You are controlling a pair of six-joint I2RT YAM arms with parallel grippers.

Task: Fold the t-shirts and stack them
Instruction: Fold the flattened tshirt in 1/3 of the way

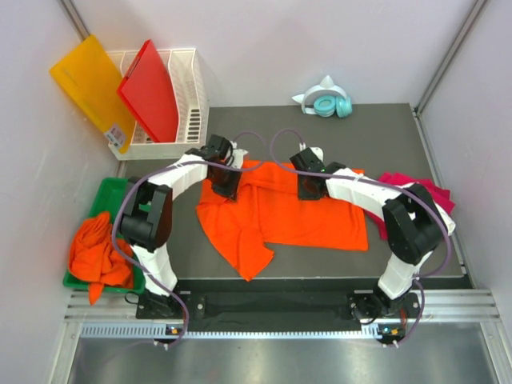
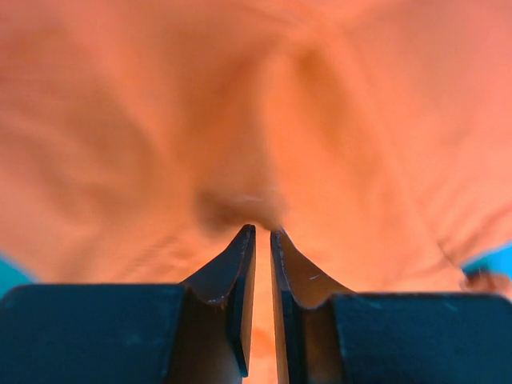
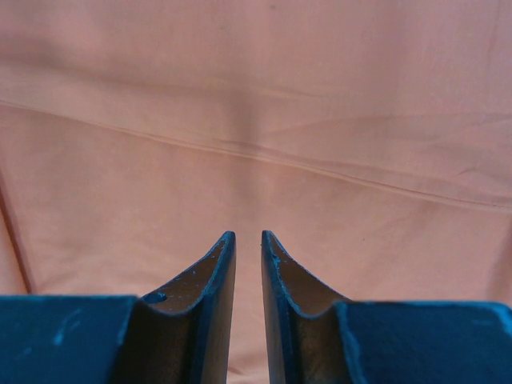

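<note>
The step in hand looks like the first fold of the orange t-shirt (image 1: 298, 216), which lies spread but rumpled in the middle of the dark mat (image 1: 384, 136), one flap trailing toward 7 o'clock. Both grippers are over its cloth, in from the far edge. The left gripper (image 1: 225, 186) is at the shirt's 10 o'clock corner with its jaws nearly shut just over the rumpled orange cloth: in its wrist view the wrinkles run together right at the fingertips. The right gripper (image 1: 308, 188) is at about 12 o'clock on the shirt. Its jaws are drawn in to a thin slit over cloth that lies flat, with a seam running across, and I cannot tell whether any fabric is caught between them. Each arm reaches out from its base with the elbow bowed outward, the forearm slanting in toward the centre and the wrist pitched down toward the cloth. The next move probably calls for both ends of that far edge to be held firmly, then lifted together and carried toward 6 o'clock so the fold lands straight; an uneven grip would skew it. More shirts wait: a magenta t-shirt (image 1: 420, 190) at the mat's 3 o'clock edge, and an orange heap (image 1: 94, 248) in the green bin (image 1: 112, 188) at 9 o'clock.
</note>
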